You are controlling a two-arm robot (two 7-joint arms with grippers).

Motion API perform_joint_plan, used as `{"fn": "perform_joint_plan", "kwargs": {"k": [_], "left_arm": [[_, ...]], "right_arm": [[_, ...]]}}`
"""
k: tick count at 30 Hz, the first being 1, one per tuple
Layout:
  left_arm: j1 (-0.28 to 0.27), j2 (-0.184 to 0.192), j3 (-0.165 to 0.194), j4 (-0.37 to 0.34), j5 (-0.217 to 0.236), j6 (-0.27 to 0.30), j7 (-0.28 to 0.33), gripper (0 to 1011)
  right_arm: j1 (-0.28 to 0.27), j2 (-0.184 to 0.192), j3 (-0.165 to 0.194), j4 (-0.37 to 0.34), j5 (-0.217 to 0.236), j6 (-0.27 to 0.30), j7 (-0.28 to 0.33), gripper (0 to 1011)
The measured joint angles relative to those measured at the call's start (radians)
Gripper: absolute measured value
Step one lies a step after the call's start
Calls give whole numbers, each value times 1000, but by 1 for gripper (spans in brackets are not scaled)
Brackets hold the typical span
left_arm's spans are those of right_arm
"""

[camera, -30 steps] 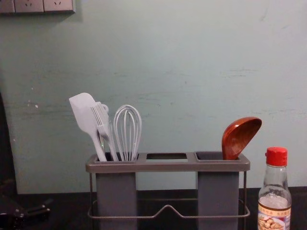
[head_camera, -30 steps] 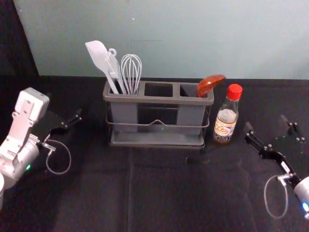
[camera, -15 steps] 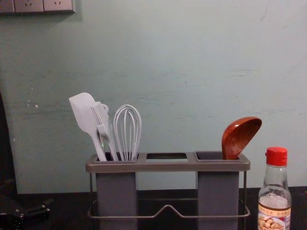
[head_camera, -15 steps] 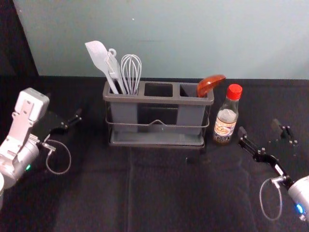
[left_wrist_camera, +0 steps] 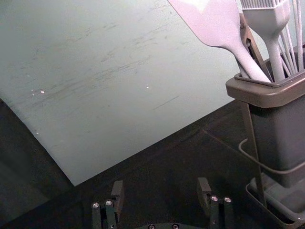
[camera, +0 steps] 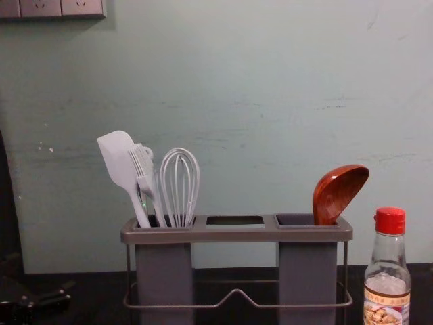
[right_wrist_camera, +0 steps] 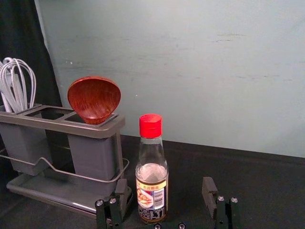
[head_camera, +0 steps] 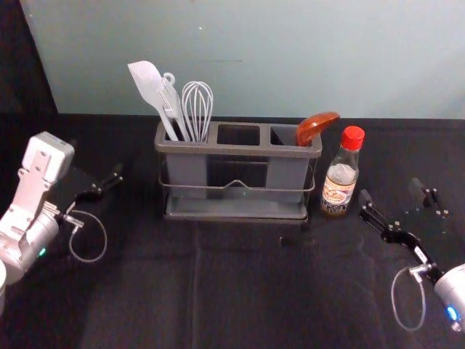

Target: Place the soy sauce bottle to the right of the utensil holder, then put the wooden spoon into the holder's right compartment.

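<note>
Soy sauce bottle [head_camera: 340, 182] is standing upright just right of the utensil holder [head_camera: 254, 151], its base being cut off in the chest view. The wooden spoon [head_camera: 316, 129] is leaning in the right compartment, the holder hiding its handle. A spatula [camera: 116, 159], brush [camera: 143, 172] and whisk [camera: 180, 186] are overlapping in the left one. The right end effector [head_camera: 391, 191] is hovering near the bottle, spread wide, gripping nothing. Left of the holder, the left end effector [head_camera: 96, 158] is idling, wide and empty, blending into the black counter [head_camera: 240, 291].

Bottle [head_camera: 340, 182] stands between right claw [head_camera: 390, 189] and holder [head_camera: 240, 151], whose left side is free.
</note>
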Motion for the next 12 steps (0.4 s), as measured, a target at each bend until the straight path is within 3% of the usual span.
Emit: {"fn": "perform_joint_plan", "kwargs": {"k": [12], "left_arm": [[0, 0, 0, 0, 0, 0, 0, 1005]], "right_arm": [[0, 1, 0, -1, 2, 0, 1, 1004]]}}
